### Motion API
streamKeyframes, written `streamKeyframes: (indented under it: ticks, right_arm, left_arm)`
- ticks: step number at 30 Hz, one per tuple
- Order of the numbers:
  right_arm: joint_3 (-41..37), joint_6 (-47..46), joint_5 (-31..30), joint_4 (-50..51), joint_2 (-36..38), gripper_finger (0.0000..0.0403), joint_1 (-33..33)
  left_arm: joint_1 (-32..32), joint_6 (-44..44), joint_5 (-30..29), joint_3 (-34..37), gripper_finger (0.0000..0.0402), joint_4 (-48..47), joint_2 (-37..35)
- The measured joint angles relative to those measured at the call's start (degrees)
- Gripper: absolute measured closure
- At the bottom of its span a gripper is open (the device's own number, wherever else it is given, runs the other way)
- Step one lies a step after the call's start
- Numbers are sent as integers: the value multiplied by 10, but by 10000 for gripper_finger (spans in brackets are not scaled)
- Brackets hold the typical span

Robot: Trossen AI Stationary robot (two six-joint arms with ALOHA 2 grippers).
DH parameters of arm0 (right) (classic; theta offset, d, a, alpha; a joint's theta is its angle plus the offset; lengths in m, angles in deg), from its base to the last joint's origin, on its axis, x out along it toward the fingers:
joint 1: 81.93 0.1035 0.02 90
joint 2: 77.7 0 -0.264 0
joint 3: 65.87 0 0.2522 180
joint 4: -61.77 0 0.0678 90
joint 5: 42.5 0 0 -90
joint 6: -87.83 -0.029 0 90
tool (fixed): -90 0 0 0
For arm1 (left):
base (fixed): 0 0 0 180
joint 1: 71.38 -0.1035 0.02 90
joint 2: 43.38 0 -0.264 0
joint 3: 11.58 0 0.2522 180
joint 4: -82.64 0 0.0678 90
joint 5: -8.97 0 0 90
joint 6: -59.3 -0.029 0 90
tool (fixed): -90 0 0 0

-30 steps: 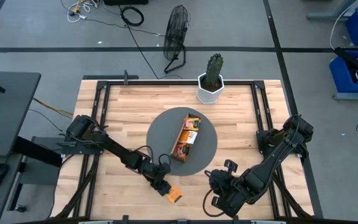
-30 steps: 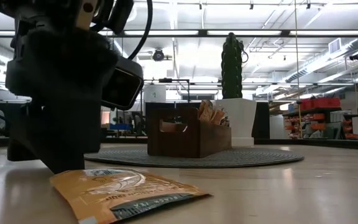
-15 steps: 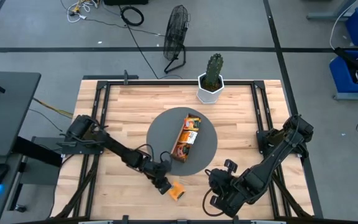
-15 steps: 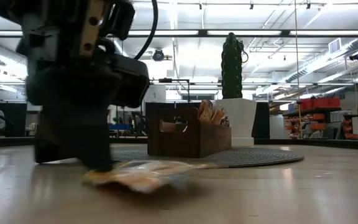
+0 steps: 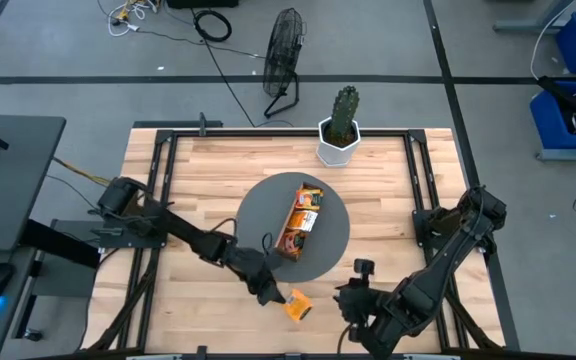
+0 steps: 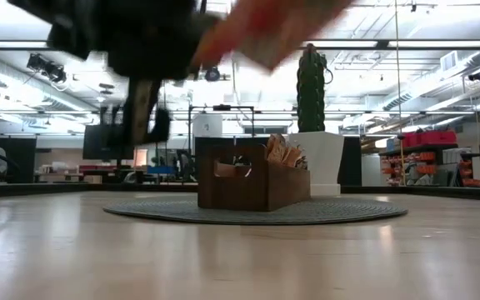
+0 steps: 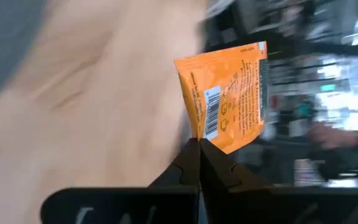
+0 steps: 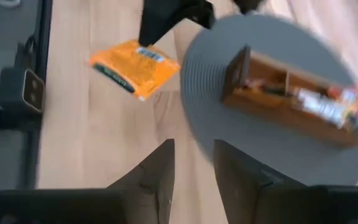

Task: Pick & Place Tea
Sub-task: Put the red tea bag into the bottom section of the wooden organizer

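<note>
My left gripper [image 5: 280, 297] is shut on an orange tea sachet [image 5: 298, 306] above the table's near middle. The left wrist view shows the sachet's [image 7: 229, 93] printed face and barcode. In the low view it is a red-orange blur [image 6: 277, 25] at the top. A brown wooden tray [image 5: 300, 220] with more tea sachets sits on a round grey mat [image 5: 258, 215]. My right gripper [image 5: 351, 305] hangs open to the right of the held sachet, with nothing between its fingers [image 8: 160, 168]. My left gripper pinches the sachet between its two fingers at one corner [image 7: 205, 138]. The fingers come slanting down from the table's left side. The sachet sticks out past the fingertips, lifted clear of the table.
A cactus in a white pot [image 5: 341, 130] stands at the far edge behind the mat. Bare wood lies left and right of the mat. My right arm [image 5: 438, 260] reaches along the near right part of the table.
My left gripper has taken hold of the sachet that lay flat near the table's front edge. It has risen and gone toward the right edge. The sachet is now lifted clear of the wood. My right wrist has rolled in place.
</note>
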Motion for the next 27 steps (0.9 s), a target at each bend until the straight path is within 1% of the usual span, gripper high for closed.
streamKeyframes:
  ticks: [3, 7, 9, 13, 16, 18, 21, 27]
  right_arm:
    - [0, 65, -16, -10, 0, 286, 1]
    - [0, 88, -11, -15, 0, 283, -7]
    - [0, 119, -14, -24, 0, 282, -10]
    - [0, 225, -68, -61, 1, 282, -9]
    - [0, 315, -95, -86, 1, 282, -10]
    - [0, 358, -99, -87, 1, 282, -12]
    - [0, 401, -100, -87, 1, 282, -12]
    - [0, 467, -108, -99, 1, 280, -13]
  left_arm:
    - [-14, 30, 13, -1, 401, 38, -15]
    - [-33, 73, 15, -1, 401, 49, -30]
    - [-42, 94, 28, -2, 401, 54, -35]
    - [-52, 137, 66, -1, 401, 62, -35]
    - [-53, 153, 78, -1, 401, 78, -36]
    - [-54, 163, 83, -1, 401, 85, -36]
    - [-58, 178, 96, -1, 401, 98, -36]
    - [-65, 188, 97, -2, 401, 113, -36]
